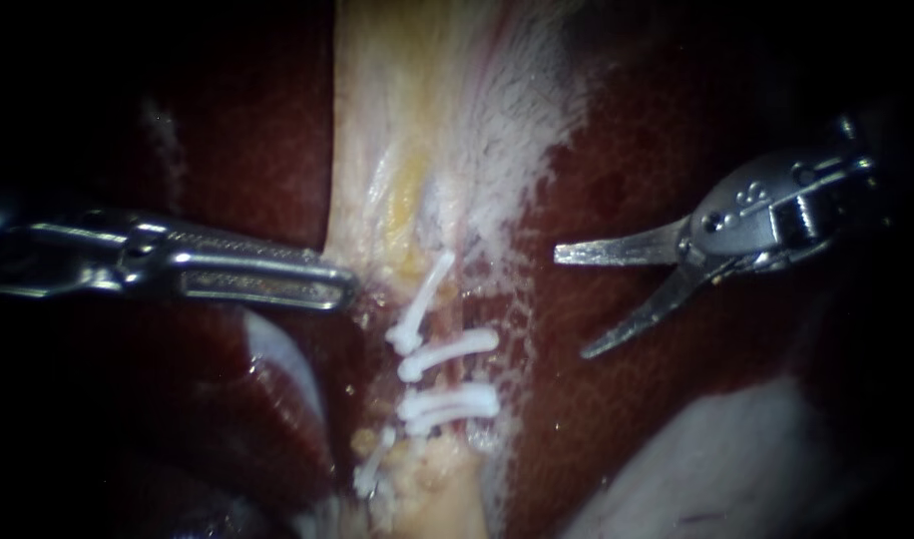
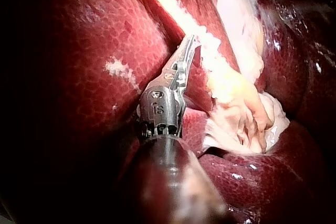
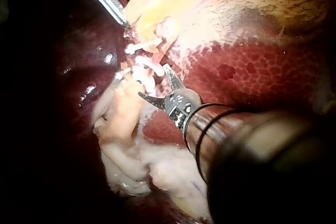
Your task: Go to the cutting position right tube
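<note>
The right instrument, a slender metal shaft ending in two thin curved blades, is seen with its blades spread apart and nothing between them, held over the dark red mottled liver. The right tube, judged to be the thin reddish strand, lies ahead of the blade tips and apart from them. It is crossed by two of the white plastic clips. The bare stretch between those two clips is taken to be the cutting place.

The left instrument, a long metal shaft with two narrow ridged jaws, appears to be clamped on the edge of the pale yellowish band of tissue. The tube lies beyond its tip.

The tube is expected to be soft, wet, slippery and easily torn, and no grip on it should be needed. It should be entered between the open blades from the side, square to its run, with the clips left untouched. Some tension seems to be lent by the held band, which should steady it. No container is shown in any view.
</note>
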`<state>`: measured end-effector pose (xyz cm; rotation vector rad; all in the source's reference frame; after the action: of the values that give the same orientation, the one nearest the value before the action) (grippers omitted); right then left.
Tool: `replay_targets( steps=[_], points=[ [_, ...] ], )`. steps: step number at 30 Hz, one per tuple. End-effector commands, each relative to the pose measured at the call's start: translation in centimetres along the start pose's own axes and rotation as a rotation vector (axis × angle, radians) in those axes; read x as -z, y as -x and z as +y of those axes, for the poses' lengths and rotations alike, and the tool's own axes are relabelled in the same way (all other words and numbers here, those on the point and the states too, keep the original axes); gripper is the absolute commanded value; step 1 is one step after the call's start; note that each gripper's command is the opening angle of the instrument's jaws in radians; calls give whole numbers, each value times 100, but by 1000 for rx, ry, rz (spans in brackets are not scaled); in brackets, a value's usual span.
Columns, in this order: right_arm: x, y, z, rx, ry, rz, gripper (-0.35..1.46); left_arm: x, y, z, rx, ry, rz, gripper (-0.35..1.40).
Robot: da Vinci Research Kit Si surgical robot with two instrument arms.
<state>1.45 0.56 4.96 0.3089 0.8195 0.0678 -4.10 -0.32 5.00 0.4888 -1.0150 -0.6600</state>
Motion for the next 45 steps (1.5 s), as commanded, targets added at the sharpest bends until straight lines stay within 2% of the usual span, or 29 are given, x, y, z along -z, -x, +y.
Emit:
replay_targets(
  steps=[1,5,9,14,20,21,23,29,36,45],
  points=[
    [-2,1,0,-7,-11,-10,144,1,1,0,0,-1,0,-35],
    [-11,8,-4,-54,-38,-38,142,10,12,2,6,-11,1,-35],
    [-25,19,-11,-107,-65,-46,140,31,32,3,23,8,0,-35],
    [-47,29,-21,-187,-116,-52,139,61,57,-2,5,21,-32,-35],
    [-76,38,-36,-269,-191,-68,130,80,78,-17,-5,26,-55,-35],
    [-82,40,-39,-291,-229,-74,127,82,80,-19,-10,26,-58,-35],
    [-91,42,-43,-307,-259,-83,115,83,82,-23,-9,28,-58,-35],
    [-112,41,-47,-342,-318,-109,90,84,84,-29,-13,30,-62,-35],
    [-128,29,-44,-350,-329,-117,77,84,84,-29,-13,30,-62,-35],
    [-145,24,-38,-353,-323,-105,75,82,84,-29,-13,32,-62,-35]
  ],
)
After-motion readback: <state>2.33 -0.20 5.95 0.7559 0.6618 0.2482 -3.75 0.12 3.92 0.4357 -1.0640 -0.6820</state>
